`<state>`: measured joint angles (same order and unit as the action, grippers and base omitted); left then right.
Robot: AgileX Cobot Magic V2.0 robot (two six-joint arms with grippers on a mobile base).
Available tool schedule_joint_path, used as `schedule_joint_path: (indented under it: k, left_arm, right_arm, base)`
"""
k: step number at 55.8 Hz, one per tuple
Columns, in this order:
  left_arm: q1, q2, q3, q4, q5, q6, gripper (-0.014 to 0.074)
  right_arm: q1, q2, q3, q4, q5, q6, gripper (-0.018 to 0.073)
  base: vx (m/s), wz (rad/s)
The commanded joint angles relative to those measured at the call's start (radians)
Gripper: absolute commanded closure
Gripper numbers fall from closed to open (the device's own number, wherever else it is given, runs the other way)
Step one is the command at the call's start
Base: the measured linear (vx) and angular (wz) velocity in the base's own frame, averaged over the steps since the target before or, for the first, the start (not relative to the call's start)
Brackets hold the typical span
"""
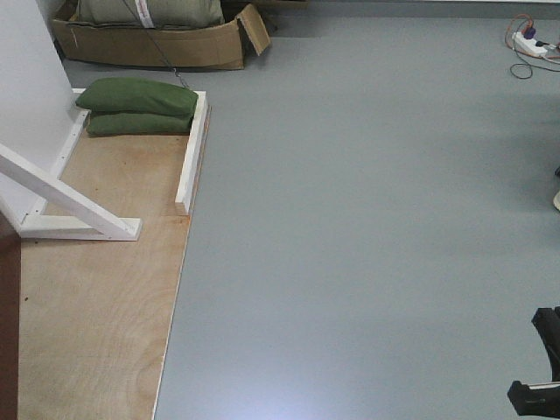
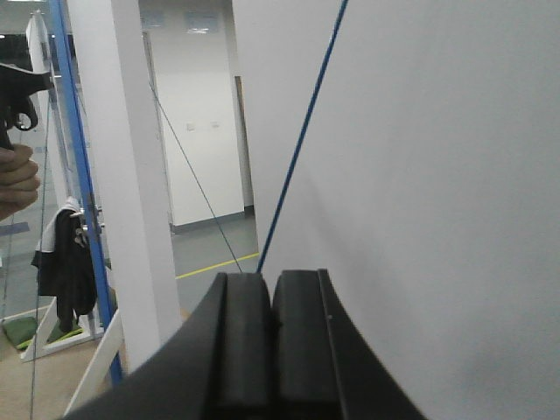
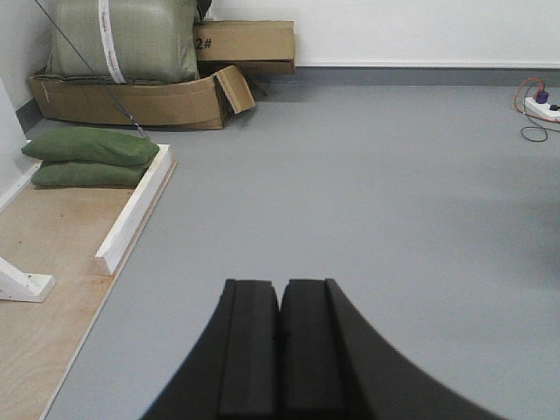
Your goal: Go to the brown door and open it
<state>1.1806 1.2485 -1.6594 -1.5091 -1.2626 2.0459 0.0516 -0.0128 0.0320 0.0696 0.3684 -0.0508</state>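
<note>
Two green sandbags [image 1: 138,107] lay stacked at the far left, on a plywood sheet [image 1: 96,332] inside a white wooden frame [image 1: 191,153]. Of the brown door [image 1: 7,332], only a narrow reddish strip showed, at the near left edge of the front view. Neither wrist view caught it.

The left wrist view alone showed a white panel [image 2: 437,175] close on the right and a person's hand [image 2: 17,179] at the far left. Only the right wrist view made "2#" readable on a cardboard box [image 3: 245,42].

The left gripper [image 2: 273,341] and the right gripper [image 3: 280,341] each had their pads pressed together on nothing. The plywood's edge ran near to far, and the grey floor [image 1: 367,219] spread open to its right as far as a power strip [image 1: 529,41].
</note>
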Motion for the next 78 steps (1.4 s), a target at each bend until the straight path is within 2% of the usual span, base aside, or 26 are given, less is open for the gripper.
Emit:
schedule_joint_path:
  k: [1, 6, 11, 20, 25, 39, 58, 78]
  left_arm:
    - [0.002, -0.002, -0.017, 0.048, 0.057, -0.034, 0.053]
    - [0.002, 0.02, -0.017, 0.033, 0.06, -0.056, 0.053]
    - [0.002, 0.022, -0.017, -0.049, 0.114, -0.068, 0.053]
    - [-0.002, 0.007, -0.017, -0.205, 0.269, 0.005, 0.053]
    - [-0.002, 0.0, -0.017, -0.265, 0.316, 0.032, 0.053]
    - [-0.003, -0.029, -0.014, -0.265, 0.396, 0.013, 0.053]
    - [-0.004, -0.101, -0.014, -0.265, 0.434, -0.015, 0.053]
    - [-0.153, -0.207, -0.014, -0.265, 0.431, -0.026, 0.053]
  right_arm:
    - [0.002, -0.006, 0.004, -0.003, -0.078, -0.006, 0.0559]
    - [0.002, -0.006, 0.004, -0.003, -0.078, -0.006, 0.0559]
    - [0.002, -0.006, 0.004, -0.003, -0.078, -0.006, 0.0559]
    - [0.002, -0.006, 0.004, -0.003, -0.078, -0.006, 0.0559]
    - [0.002, -0.006, 0.004, -0.003, -0.078, -0.006, 0.0559]
    - [0.002, -0.006, 0.004, -0.003, -0.078, -0.006, 0.0559]
    - [0.002, -0.006, 0.004, -0.003, -0.078, -0.006, 0.0559]
    - [0.002, -0.006, 0.004, -0.003, -0.078, -0.006, 0.0559]
  base:
    - [0.0, 0.0]
    - [0.0, 0.0]
    - [0.0, 0.0]
    - [0.0, 0.0]
    - [0.0, 0.0]
    - [0.0, 0.0]
    - [0.0, 0.0]
    - [0.0, 0.0]
